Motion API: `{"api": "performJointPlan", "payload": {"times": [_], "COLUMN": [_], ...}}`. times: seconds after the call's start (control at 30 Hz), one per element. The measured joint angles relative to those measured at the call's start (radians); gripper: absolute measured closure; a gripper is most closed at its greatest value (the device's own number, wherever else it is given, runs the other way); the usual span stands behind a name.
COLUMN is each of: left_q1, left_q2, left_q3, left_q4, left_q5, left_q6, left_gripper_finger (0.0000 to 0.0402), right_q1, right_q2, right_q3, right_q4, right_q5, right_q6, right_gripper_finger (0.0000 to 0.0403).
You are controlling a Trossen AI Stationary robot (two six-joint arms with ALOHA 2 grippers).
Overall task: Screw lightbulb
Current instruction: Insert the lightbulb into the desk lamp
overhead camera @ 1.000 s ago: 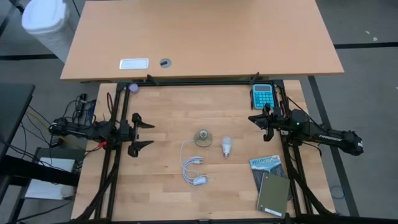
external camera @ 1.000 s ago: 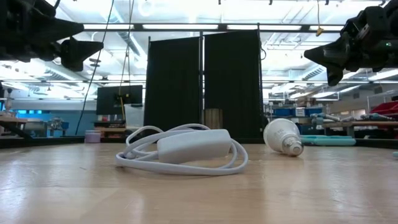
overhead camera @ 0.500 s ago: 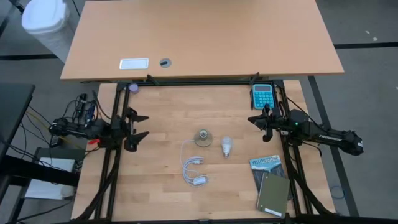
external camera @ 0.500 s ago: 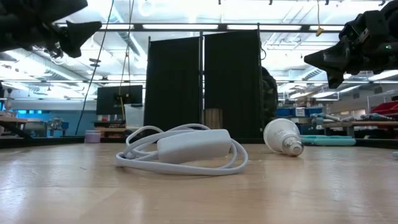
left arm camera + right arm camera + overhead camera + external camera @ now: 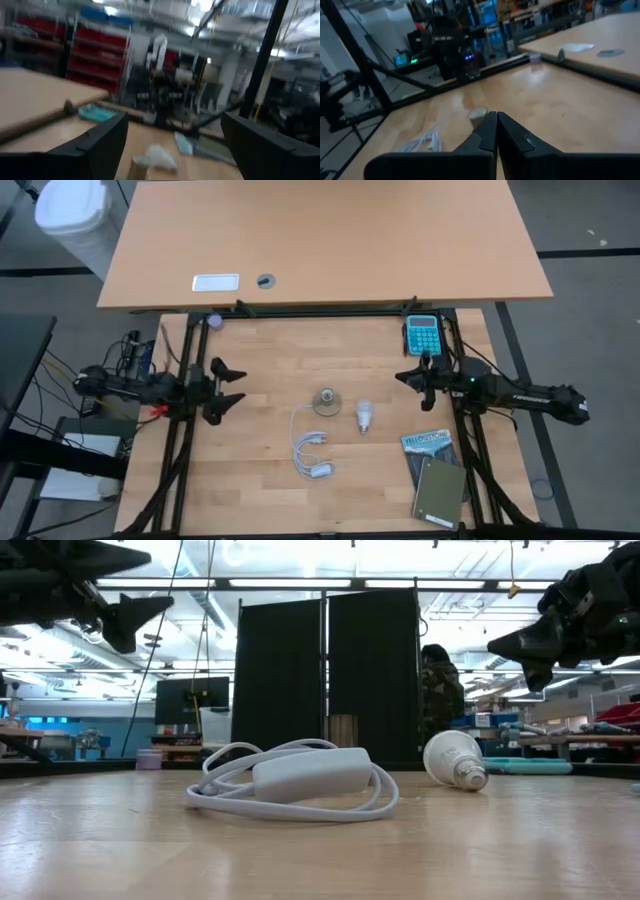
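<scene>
The white lightbulb lies on its side on the wooden table, right of the round grey socket disc. It also shows in the low view. The socket's white cord with its switch lies coiled nearer the front edge. My left gripper is open and empty, raised at the table's left side, pointing toward the socket. My right gripper is shut and empty, raised at the right side, pointing left; its wrist view shows the fingertips together, with the socket beyond them.
A teal calculator lies at the far right. A blue booklet and an olive notebook lie at the near right. A larger desk stands beyond the far edge. A person stands in the room behind.
My left gripper has shifted a little toward the table's far edge and risen slightly, staying open. My right gripper has lowered slightly, still shut. The bulb, socket and cord have not moved. A person has appeared behind the dark screen.
</scene>
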Motion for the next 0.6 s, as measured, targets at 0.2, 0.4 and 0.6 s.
{"api": "performJointPlan", "payload": {"times": [0.2, 0.4, 0.6], "left_q1": [0.0, 0.001, 0.001], "left_q2": [0.288, 0.556, 0.738], "left_q3": [0.116, 0.252, 0.32], "left_q4": [0.009, 0.011, 0.05], "left_q5": [-0.014, -0.04, -0.055], "left_q6": [-0.004, 0.021, 0.015], "left_gripper_finger": [0.0076, 0.0076, 0.0076], "right_q1": [0.1, 0.207, 0.292], "right_q2": [0.141, 0.32, 0.551], "right_q3": [0.0, 0.039, 0.239], "right_q4": [0.19, 0.298, 0.144], "right_q5": [0.052, 0.168, 0.231], "right_q6": [-0.016, -0.083, -0.217], "right_gripper_finger": [0.0354, 0.0296, 0.0228]}}
